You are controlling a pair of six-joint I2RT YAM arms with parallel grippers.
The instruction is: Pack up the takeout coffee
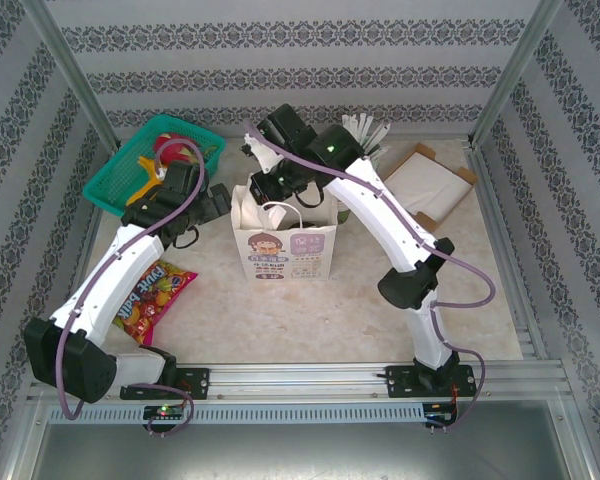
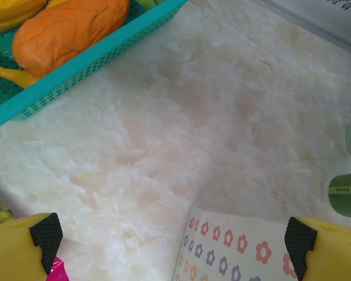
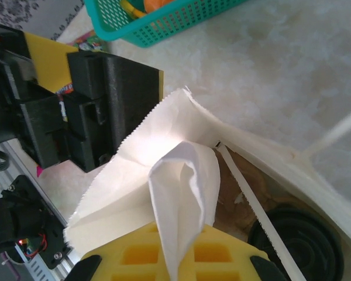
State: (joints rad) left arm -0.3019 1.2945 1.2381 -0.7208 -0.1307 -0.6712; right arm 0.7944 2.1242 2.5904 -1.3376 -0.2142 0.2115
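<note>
Resting takeout coffee (image 3: 298,246): marked by its round black lid, seen from above in the right wrist view, low inside the paper bag (image 1: 285,240); the cup body is hidden.
Bag: white, printed on its front, stood upright at the middle of the tabletop (image 1: 340,320); the mouth is open and one side of the serrated rim stands raised.
Right claw (image 3: 175,257): set over the bag's mouth; its two yellow fingers are brought together on a folded white napkin, which is pinched between them.
Left claw (image 2: 171,237): spread wide, with nothing held between the black pads (image 2: 44,234); placed just beside the bag's left side, well above the tabletop.
Flower-printed panel (image 2: 234,249): white, seen between the left fingers at the lower edge; whether it is part of the bag cannot be told.
Basket (image 1: 125,150): teal mesh, at the far left of the tabletop, behind the left claw and apart from the bag; an orange item (image 2: 64,29) and yellow items are carried in it.
Candy packet (image 1: 155,295): bright, laid flat under the left arm, apart from the bag.
Tray (image 1: 430,185): flat, brown-edged, covered by a white sheet, at the far right, well apart from the bag.
</note>
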